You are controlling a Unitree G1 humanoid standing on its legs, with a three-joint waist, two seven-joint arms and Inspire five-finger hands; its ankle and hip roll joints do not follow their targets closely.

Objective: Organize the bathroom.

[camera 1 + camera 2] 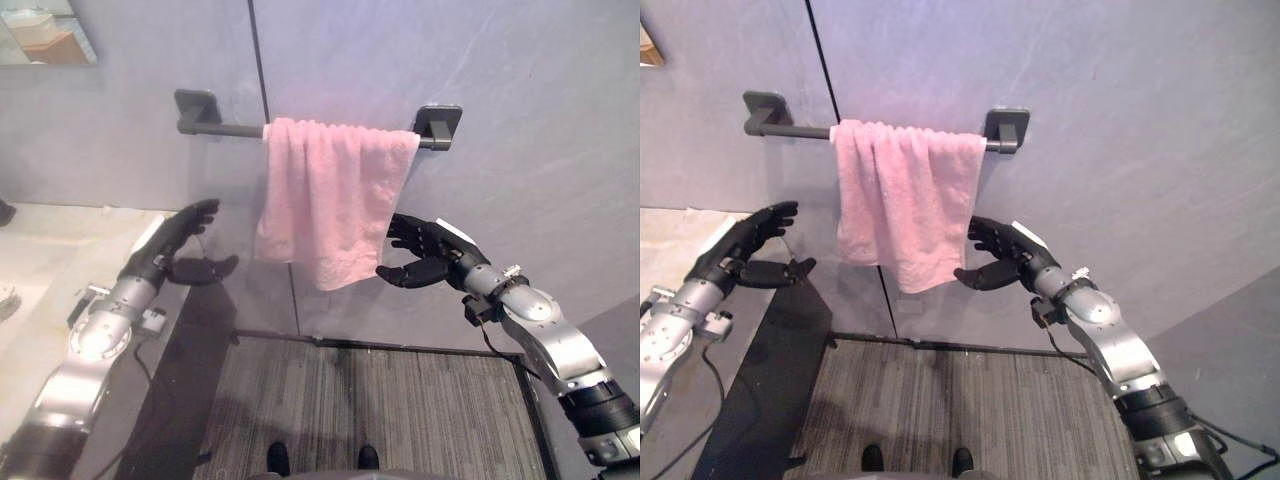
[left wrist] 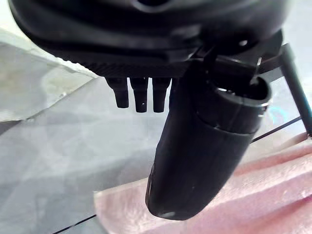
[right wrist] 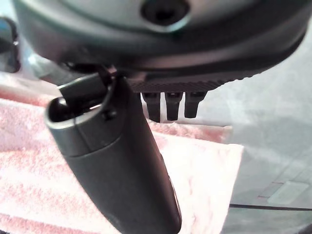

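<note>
Both hands apart — pink towel [image 1: 335,195] seemingly untouched.

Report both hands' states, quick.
Left hand: open, holding nothing, apart from the towel.
Right hand: open, holding nothing, beside the towel's lower edge.

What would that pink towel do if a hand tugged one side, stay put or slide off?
The towel hangs in soft folds, so it is probably floppy and light. It is only draped over the smooth bar, with an uneven lower edge, so a one-sided tug would likely slide it along or off.
</note>
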